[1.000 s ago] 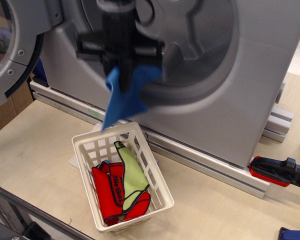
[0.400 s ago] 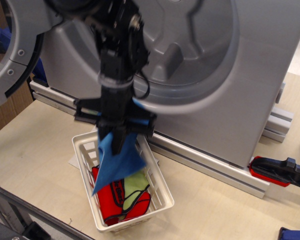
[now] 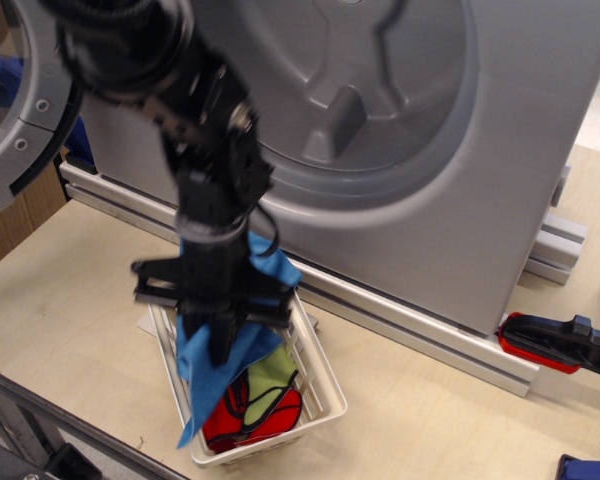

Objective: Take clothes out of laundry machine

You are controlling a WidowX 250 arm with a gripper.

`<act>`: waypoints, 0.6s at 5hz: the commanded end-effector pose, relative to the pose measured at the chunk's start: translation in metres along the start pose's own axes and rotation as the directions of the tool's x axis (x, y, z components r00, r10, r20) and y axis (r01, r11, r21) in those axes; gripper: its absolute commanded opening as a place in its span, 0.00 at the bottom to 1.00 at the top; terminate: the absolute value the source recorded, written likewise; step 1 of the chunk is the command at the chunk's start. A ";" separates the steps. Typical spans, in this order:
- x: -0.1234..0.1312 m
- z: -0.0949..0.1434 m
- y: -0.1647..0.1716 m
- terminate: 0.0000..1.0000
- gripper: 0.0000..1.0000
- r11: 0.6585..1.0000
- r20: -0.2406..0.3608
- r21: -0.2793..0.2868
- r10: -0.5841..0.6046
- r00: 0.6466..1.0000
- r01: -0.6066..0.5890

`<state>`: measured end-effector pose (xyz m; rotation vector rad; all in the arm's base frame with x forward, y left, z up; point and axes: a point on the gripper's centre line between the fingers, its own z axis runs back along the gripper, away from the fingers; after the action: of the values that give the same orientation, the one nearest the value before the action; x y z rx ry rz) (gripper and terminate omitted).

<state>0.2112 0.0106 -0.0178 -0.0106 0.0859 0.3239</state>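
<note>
My gripper [image 3: 220,345] is shut on the royal-blue cloth [image 3: 206,375] and holds it low over the white lattice basket [image 3: 320,395]. The cloth hangs from the fingers down into the basket's left side and drapes past its near left rim. A fold of it shows behind the wrist [image 3: 275,268]. The grey laundry machine [image 3: 400,130] stands behind, its round drum mouth open and the porthole door [image 3: 25,100] swung out at the left.
A red and light-green garment [image 3: 260,400] lies in the basket. A red and black clamp [image 3: 560,345] lies on the table at the right. Aluminium rails [image 3: 420,335] run along the machine's base. The table's front edge is at the lower left.
My gripper has moved down and left from in front of the drum mouth to just over the basket, carrying the blue cloth, which now hangs into the basket.
</note>
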 end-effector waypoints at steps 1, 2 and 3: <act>0.015 -0.005 -0.014 0.00 0.00 0.996 0.098 -0.083 0.019 0.995 -0.011; 0.011 0.001 -0.011 0.00 1.00 0.993 0.082 -0.091 0.084 0.993 -0.076; 0.008 0.013 -0.009 0.00 1.00 0.993 0.088 -0.082 0.087 0.992 -0.080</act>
<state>0.2142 0.0032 -0.0248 -0.0622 0.0274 0.4147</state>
